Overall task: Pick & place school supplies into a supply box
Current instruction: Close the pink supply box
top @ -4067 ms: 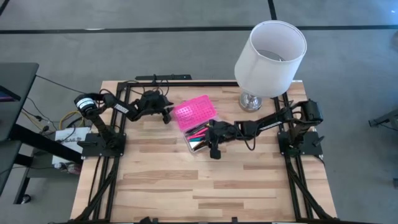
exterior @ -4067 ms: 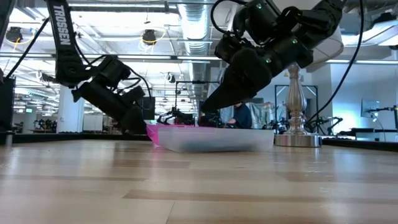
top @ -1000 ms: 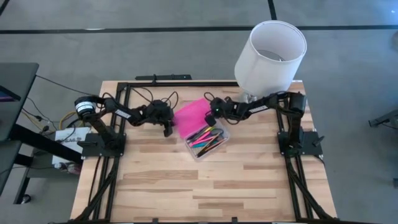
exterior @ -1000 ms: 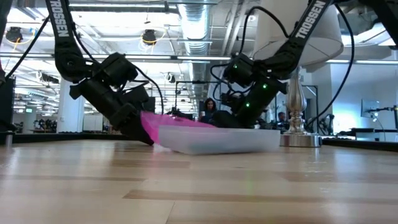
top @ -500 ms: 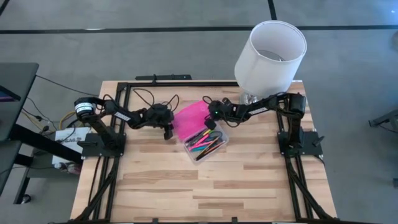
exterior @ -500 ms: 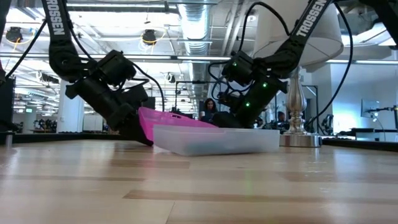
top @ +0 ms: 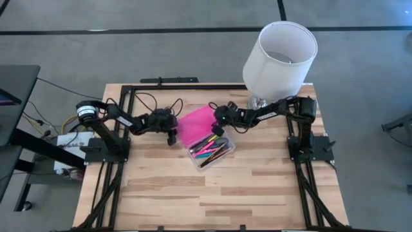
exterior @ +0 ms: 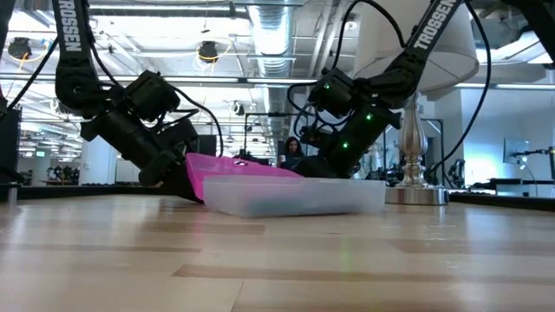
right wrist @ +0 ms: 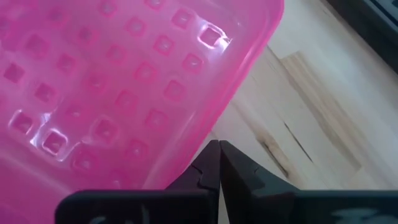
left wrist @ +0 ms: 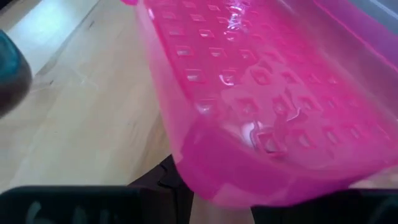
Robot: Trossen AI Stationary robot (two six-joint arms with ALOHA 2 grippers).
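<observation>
Right end effector (top: pixel 217 122) closed, empty; left end effector (top: pixel 171 134) state unclear; one supply box (top: pixel 205 135), perhaps six pens (top: pixel 212 147).

A robotics lab or industrial workshop. Shown by a wooden table (top: pixel 193 187) on a black frame over grey concrete floor (top: pixel 129 51), with two arms bolted on and loose cables (top: pixel 48 125) beside it. Beyond, exposed ducts (exterior: pixel 269 35) and ceiling lights (exterior: pixel 208 52), more benches, and a person (exterior: pixel 292 149) in the open hall.
</observation>
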